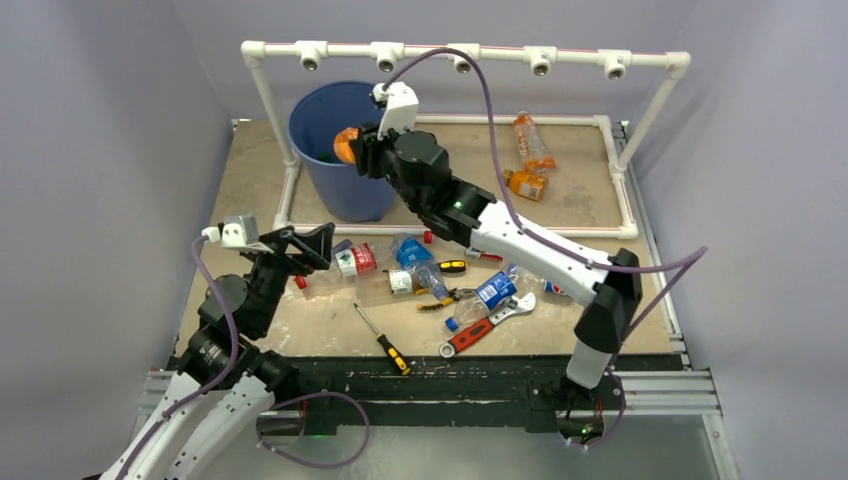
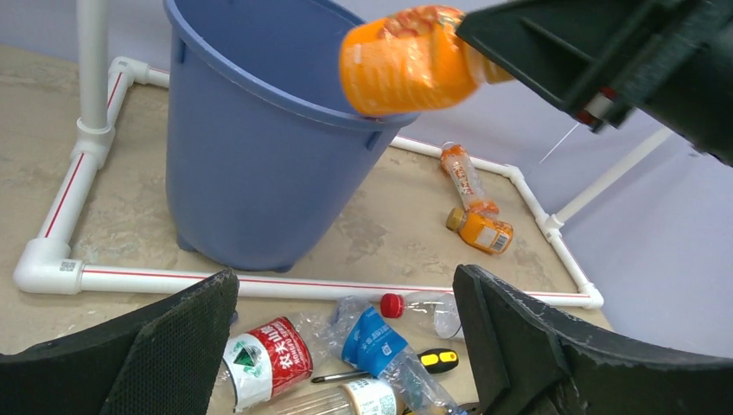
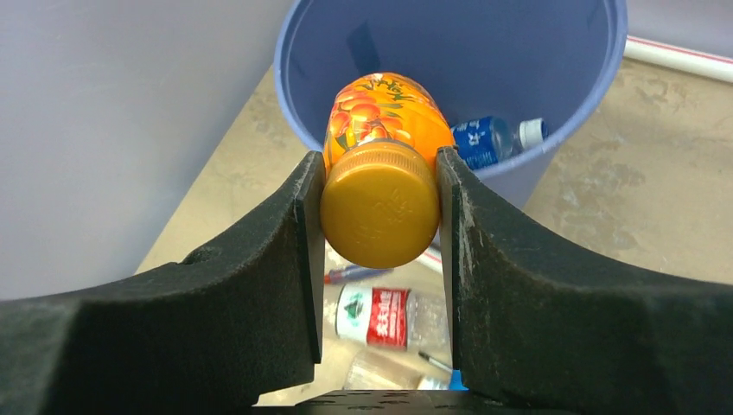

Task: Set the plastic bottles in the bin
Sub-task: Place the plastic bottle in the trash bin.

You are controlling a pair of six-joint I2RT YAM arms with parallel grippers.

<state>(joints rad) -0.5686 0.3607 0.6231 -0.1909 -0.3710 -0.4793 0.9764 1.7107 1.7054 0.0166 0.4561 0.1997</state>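
Lying inside the bin [image 3: 484, 52]: one blue-labelled bottle [image 3: 488, 140].

A white pipe frame [image 1: 348, 47] borders the far half of a scuffed tan worktop [image 1: 300, 325]. Nearer, a red-handled wrench [image 1: 480, 328], a yellow-and-black screwdriver [image 1: 383, 340] and pliers [image 1: 440, 300] lie scattered.

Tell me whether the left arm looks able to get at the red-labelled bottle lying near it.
Probably yes. The left gripper is open and close beside the red-labelled bottle, which lies uncovered, and the right gripper is away over the bin, holding an orange bottle.
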